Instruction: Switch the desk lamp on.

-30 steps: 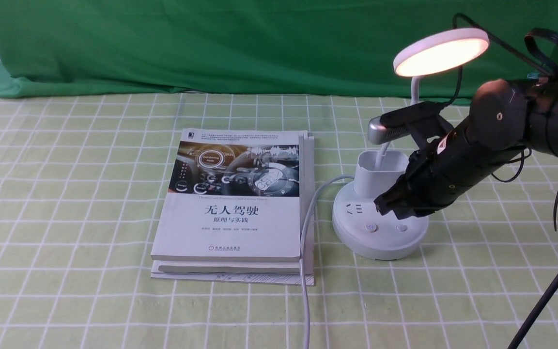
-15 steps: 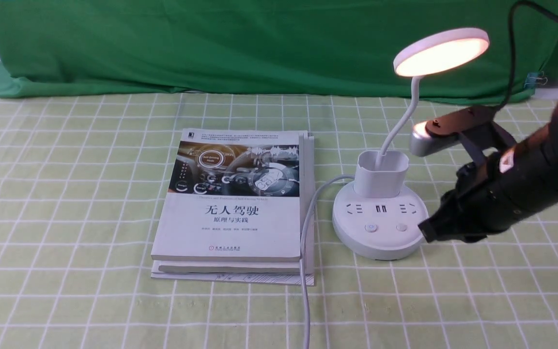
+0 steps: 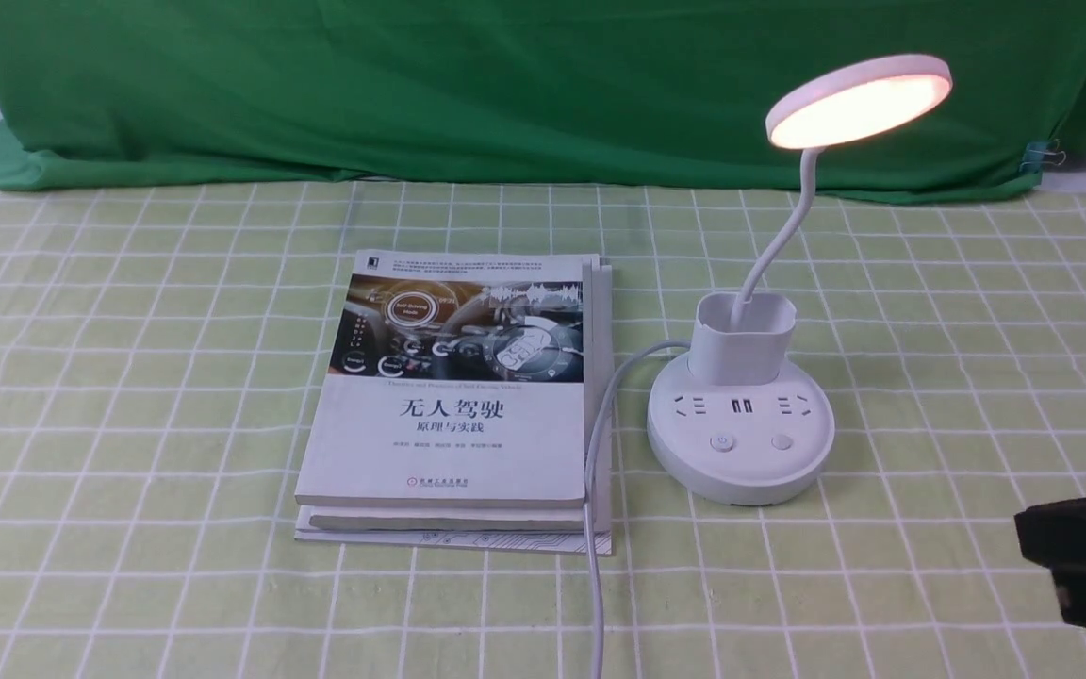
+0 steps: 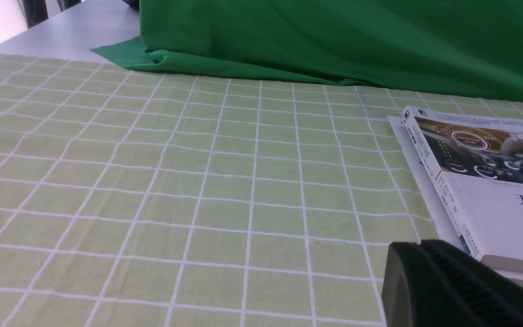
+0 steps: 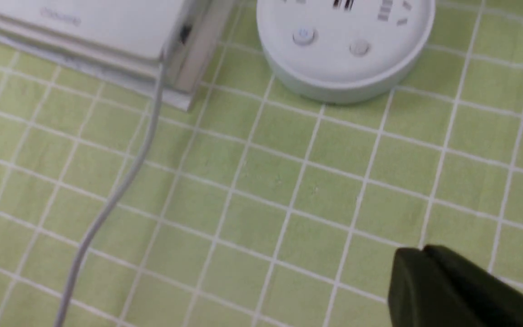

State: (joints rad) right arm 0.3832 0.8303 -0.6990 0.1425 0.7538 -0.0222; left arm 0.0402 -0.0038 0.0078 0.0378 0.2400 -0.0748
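One lit desk lamp (image 3: 741,344), two buttons (image 3: 720,441), one cord (image 3: 595,453); both arms' jaws together.

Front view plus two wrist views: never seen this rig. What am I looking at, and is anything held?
It is a two-armed robot working at a table. The front view looks forward from between the arms. Each wrist view comes from a camera riding on one arm, so it looks past that arm's own fingers. On the checked cloth lie stacked books. To their right stands the white desk lamp, with its disc head glowing and its cord running toward the camera. The left fingers and right fingers show only as black shapes at the picture edges. Both look closed, and neither holds anything.
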